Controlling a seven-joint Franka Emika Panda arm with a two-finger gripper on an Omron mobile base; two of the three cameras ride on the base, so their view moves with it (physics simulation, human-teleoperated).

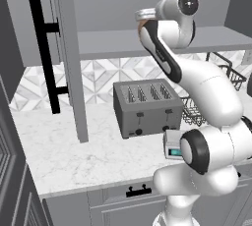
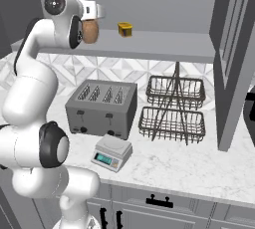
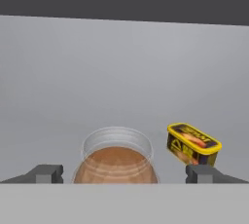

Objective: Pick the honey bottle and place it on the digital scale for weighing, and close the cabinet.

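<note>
The honey bottle (image 3: 115, 162), orange-brown with a pale clear cap, stands low in the hand view between my two fingertips. My gripper (image 3: 124, 174) is open, and each fingertip (image 3: 46, 173) is clear of the bottle's sides. From the right base view the honey bottle (image 2: 90, 31) is at the left end of the cabinet shelf (image 2: 159, 48), right against my hand. The digital scale (image 2: 112, 152) sits on the counter in front of the toaster; the scale (image 1: 171, 147) is partly hidden by my arm. The cabinet door (image 1: 69, 58) hangs open.
A small yellow container (image 2: 125, 29) lies on the shelf to the bottle's right. A dark-grey toaster (image 2: 102, 107) and a two-tier wire basket rack (image 2: 172, 109) stand on the marble counter (image 2: 199, 166). The other open cabinet door (image 2: 234, 63) juts out at the right.
</note>
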